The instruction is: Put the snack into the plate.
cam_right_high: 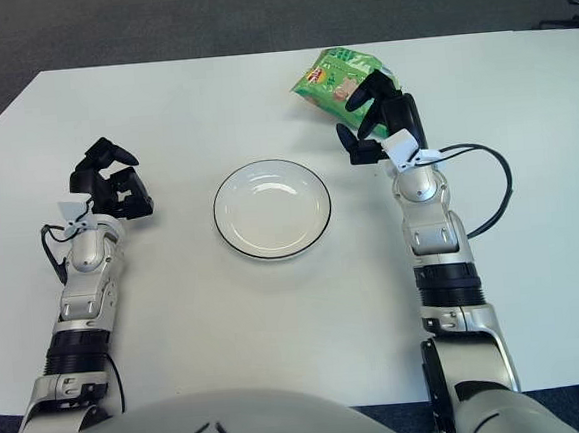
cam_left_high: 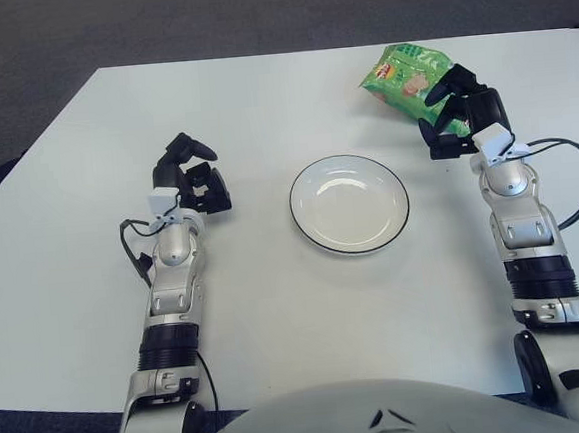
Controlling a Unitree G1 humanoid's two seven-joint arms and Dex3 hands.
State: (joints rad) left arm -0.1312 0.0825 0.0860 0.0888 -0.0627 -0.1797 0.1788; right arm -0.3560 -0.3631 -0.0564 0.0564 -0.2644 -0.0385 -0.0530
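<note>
Left eye view: green snack bag (cam_left_high: 405, 79), print unreadable, lies near the table's (cam_left_high: 277, 308) far edge. Right hand (cam_left_high: 460, 113), fingers slightly open, reaches over it. Plate (cam_left_high: 349, 204) sits empty mid-table. Left hand (cam_left_high: 193, 179) curled, holding nothing.

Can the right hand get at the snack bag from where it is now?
Probably yes. The right hand is already at the near edge of the snack bag, fingers slightly open over it, nothing between them. The plate sits off to its left.
</note>
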